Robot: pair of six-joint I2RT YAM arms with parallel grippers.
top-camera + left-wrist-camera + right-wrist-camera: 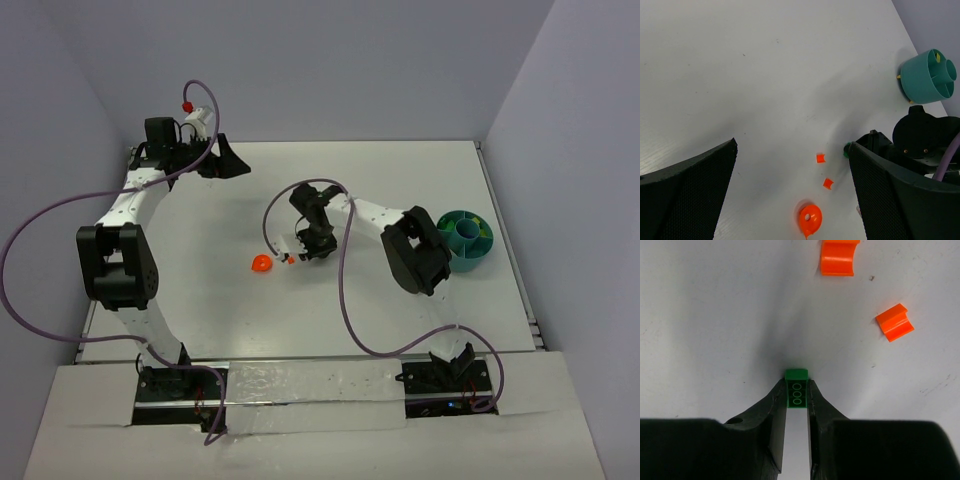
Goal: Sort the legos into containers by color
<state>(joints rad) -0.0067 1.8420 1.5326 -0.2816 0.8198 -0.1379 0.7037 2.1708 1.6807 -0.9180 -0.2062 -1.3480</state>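
My right gripper [797, 385] is shut on a small dark green lego [796, 390], which rests on the white table between the fingertips. Two orange-red curved legos [839, 257] [895, 322] lie just beyond it. In the left wrist view the same orange bits [820, 158] [828, 183] lie near a larger round orange piece [810, 217], and the green lego [846, 150] peeks out beside my finger. My left gripper [792, 150] is open and holds nothing. From above, it [225, 160] hovers at the far left, while the right gripper [300, 255] is mid-table. The teal-blue bowl [466, 240] stands at the right.
The round orange piece [261, 264] sits just left of the right gripper. The right arm's elbow [415, 250] stands right beside the teal bowl [927, 76]. Purple cables loop over both arms. Grey walls close in the table at the back and both sides.
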